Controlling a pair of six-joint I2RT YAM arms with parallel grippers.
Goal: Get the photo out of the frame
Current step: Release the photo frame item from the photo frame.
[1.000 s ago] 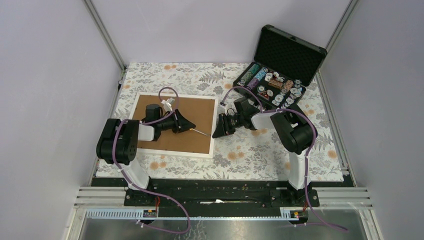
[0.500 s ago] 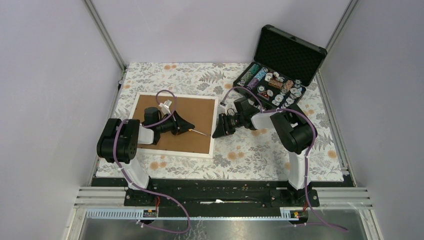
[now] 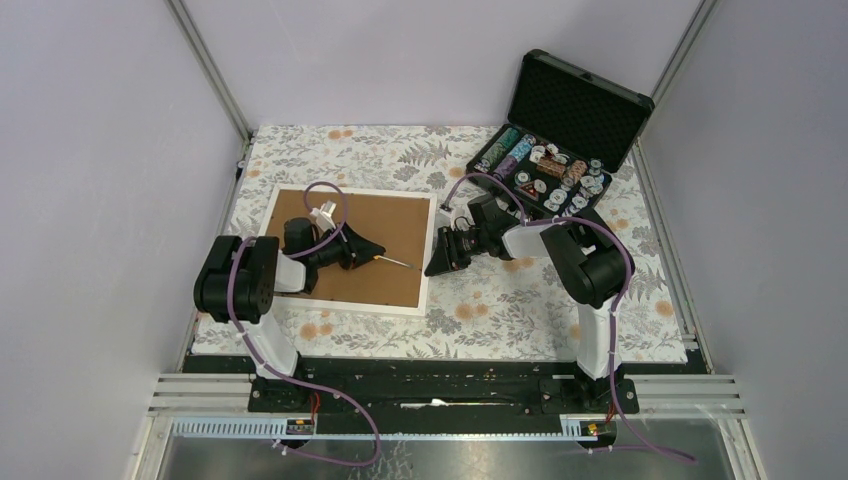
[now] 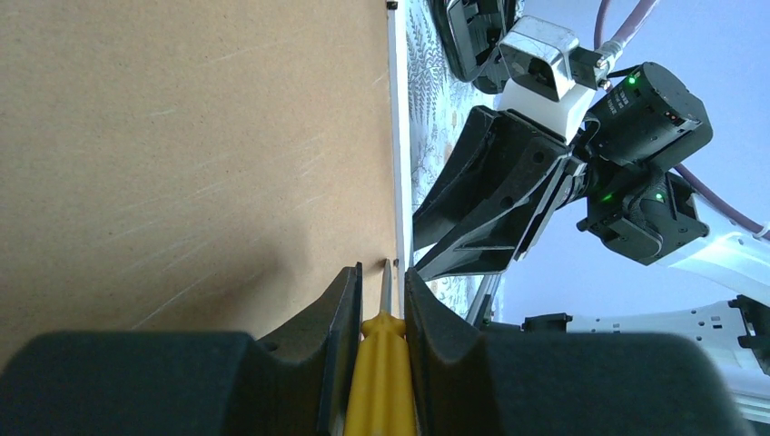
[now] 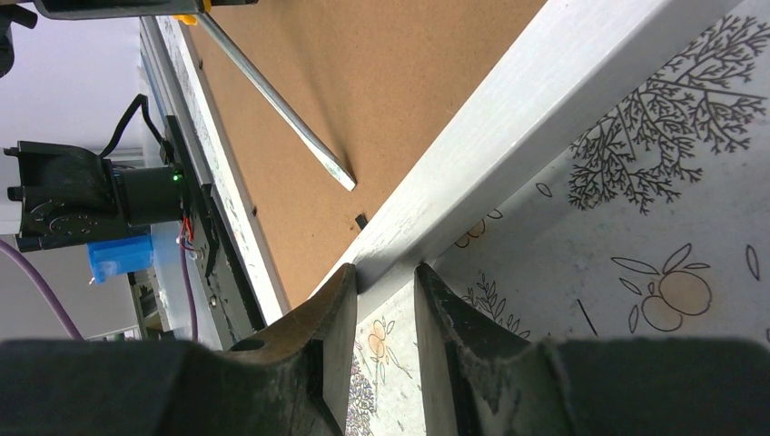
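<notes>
White frame (image 5: 545, 91) edge — right tool (image 5: 384, 271) straddles it.

- Overhead view: bright, even, diffuse light, with faint soft shadows under the arms on the surface (image 3: 500, 300).
- Left wrist view: the fingers (image 4: 318, 336) of the left gripper (image 4: 382, 272) and the yellow screwdriver (image 4: 381, 381) are blurred. A soft shadow dims the frame (image 4: 182, 136) just ahead of them.
- Right wrist view: the surface's print is sharp, while the right gripper (image 5: 386, 272) is soft and dark.
</notes>
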